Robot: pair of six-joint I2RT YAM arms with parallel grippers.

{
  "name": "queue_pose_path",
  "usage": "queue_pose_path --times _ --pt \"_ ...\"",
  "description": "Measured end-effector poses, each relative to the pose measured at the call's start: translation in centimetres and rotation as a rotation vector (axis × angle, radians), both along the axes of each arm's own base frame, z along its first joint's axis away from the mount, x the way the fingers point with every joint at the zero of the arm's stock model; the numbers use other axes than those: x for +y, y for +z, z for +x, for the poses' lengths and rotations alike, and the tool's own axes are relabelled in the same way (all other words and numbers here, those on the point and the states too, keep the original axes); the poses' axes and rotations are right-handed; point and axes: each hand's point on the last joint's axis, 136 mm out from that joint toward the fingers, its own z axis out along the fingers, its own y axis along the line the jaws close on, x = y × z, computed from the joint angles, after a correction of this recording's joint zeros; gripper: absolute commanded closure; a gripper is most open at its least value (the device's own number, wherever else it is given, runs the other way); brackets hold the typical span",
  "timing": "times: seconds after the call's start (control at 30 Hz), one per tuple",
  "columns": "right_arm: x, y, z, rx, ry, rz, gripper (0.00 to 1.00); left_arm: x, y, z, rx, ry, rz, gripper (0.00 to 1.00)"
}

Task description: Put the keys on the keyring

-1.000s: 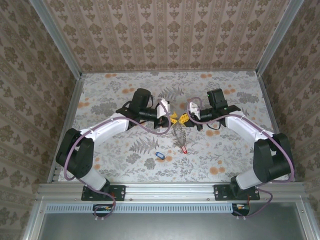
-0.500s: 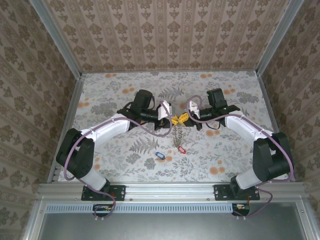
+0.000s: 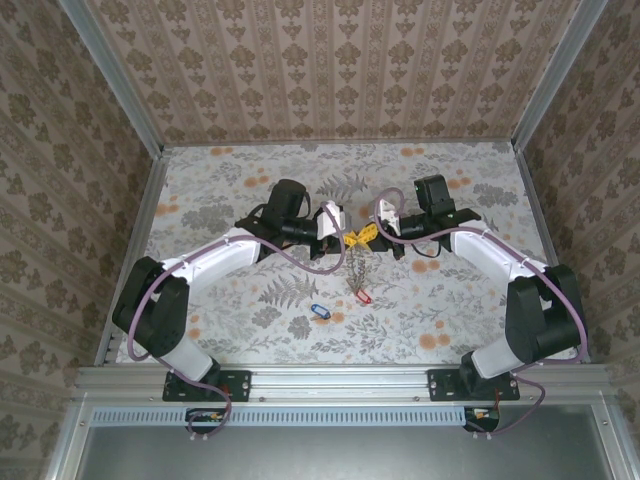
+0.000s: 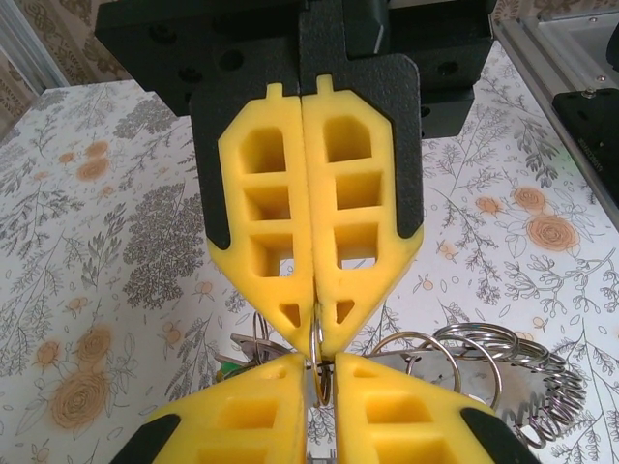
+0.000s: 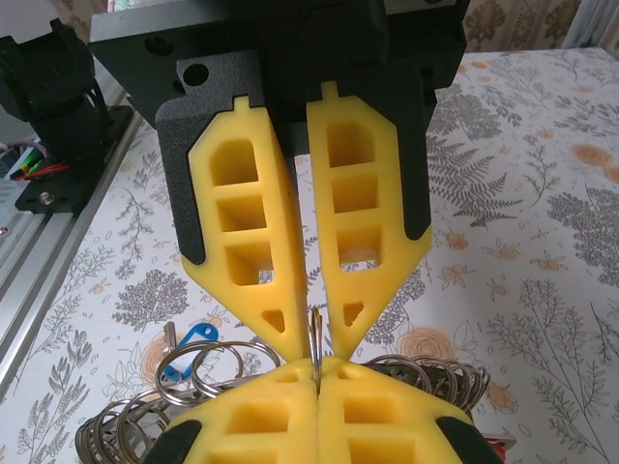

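At table [image 3: 220,175] centre, right hand [image 3: 367,236] pinches keyring [image 3: 355,268]; left hand [image 3: 351,241] astride; edges far.

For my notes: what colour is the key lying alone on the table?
The loose key is blue-tagged, best seen in the top external view.

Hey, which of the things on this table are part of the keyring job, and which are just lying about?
Part of the job: keyring, pinched by the right tool; left tool at it too; blue-tagged key; red-tagged key.
Just there: floral table cover; wallpapered walls; metal rail.
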Motion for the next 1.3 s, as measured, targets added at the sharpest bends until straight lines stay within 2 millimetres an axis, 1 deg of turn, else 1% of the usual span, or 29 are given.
queue_pose_path --times 0.1,0.17,0.27,0.37,0.47,0.5,0.6,0.67,0.8,0.87,0.93,1.0,1.07,1.13,1.2,1.3 --pt "0.0 -0.1 0.1 0.002 -0.007 -0.014 1.0 0.0 -0.1 0.1 0.005 0.01 0.003 0.92" --pt "0.0 -0.2 0.2 0.002 -0.015 -0.027 0.97 0.1 -0.1 0.2 0.011 0.018 0.006 1.0" --pt "0.0 -0.4 0.3 0.001 -0.024 -0.046 0.93 0.1 -0.3 0.4 0.023 0.034 0.009 1.0" --pt "-0.1 -0.5 0.5 -0.004 -0.035 -0.069 0.81 0.1 -0.3 0.5 0.026 0.046 0.005 1.0" --pt "-0.3 -0.7 0.8 -0.013 -0.057 -0.096 0.75 0.1 -0.2 0.9 0.036 0.066 -0.009 1.0" --pt "-0.5 -0.6 0.8 -0.019 -0.067 -0.106 0.72 0.2 -0.1 1.1 0.037 0.073 -0.017 1.0" --pt "-1.2 -0.1 0.6 -0.054 -0.117 -0.13 0.7 0.6 0.0 2.1 0.047 0.111 -0.045 1.0" --pt "-1.9 0.5 0.2 -0.083 -0.162 -0.14 0.71 1.1 0.1 2.8 0.058 0.14 -0.06 1.0" --pt "-2.5 3.0 -1.0 -0.149 -0.219 -0.108 0.75 2.0 0.5 4.4 0.076 0.199 -0.1 1.0" --pt "-2.2 3.9 -2.1 -0.178 -0.214 -0.091 0.76 2.5 0.7 5.2 0.085 0.23 -0.121 1.0" --pt "-0.9 4.0 -3.9 -0.191 -0.176 -0.083 0.75 3.0 0.9 5.9 0.092 0.258 -0.137 1.0" --pt "1.0 3.2 -6.2 -0.181 -0.106 -0.087 0.75 3.4 1.0 6.5 0.094 0.281 -0.147 1.0" --pt "2.8 1.4 -8.4 -0.144 -0.043 -0.107 0.75 3.7 1.0 7.0 0.096 0.298 -0.152 1.0" --pt "4.5 -1.0 -10.3 -0.102 0.001 -0.14 0.75 3.9 1.0 7.3 0.095 0.314 -0.155 1.0" --pt "5.7 -3.6 -11.8 -0.076 0.03 -0.185 0.75 4.1 1.0 7.6 0.095 0.325 -0.156 1.0" --pt "7.1 -7.3 -13.4 -0.075 0.058 -0.265 0.73 4.1 1.0 7.7 0.096 0.332 -0.156 1.0"
